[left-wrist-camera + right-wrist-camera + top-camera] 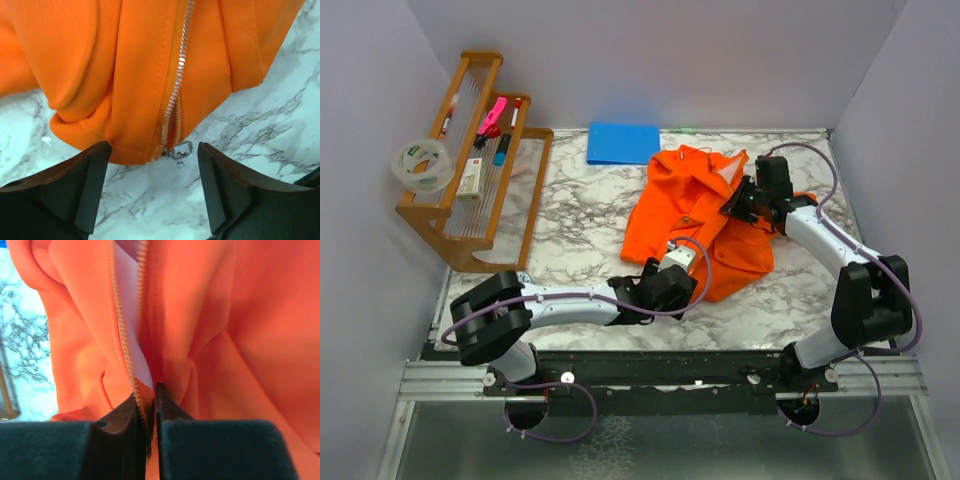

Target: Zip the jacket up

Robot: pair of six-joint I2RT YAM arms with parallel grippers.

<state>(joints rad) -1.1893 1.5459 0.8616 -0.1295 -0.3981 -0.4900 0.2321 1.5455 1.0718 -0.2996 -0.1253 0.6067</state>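
The orange jacket [695, 215] lies on the marble table, right of centre. In the left wrist view its zipper strip [175, 90] runs down to a metal pull tab [182, 150] at the hem. My left gripper [152, 192] is open, low over the marble just short of the hem, with the tab between and beyond its fingers. My right gripper [152, 400] is shut on the jacket's zipper edge [142, 395] near the collar end; pale lining [131, 295] shows in the gap between the two zipper halves. In the top view the right gripper [748, 200] sits on the jacket's upper right part.
A flat blue rectangle [623, 142] lies at the back, touching the jacket's collar side. A wooden rack [480, 170] with pens, a small box and a tape roll [422, 165] stands at the left. Walls close off left, back and right.
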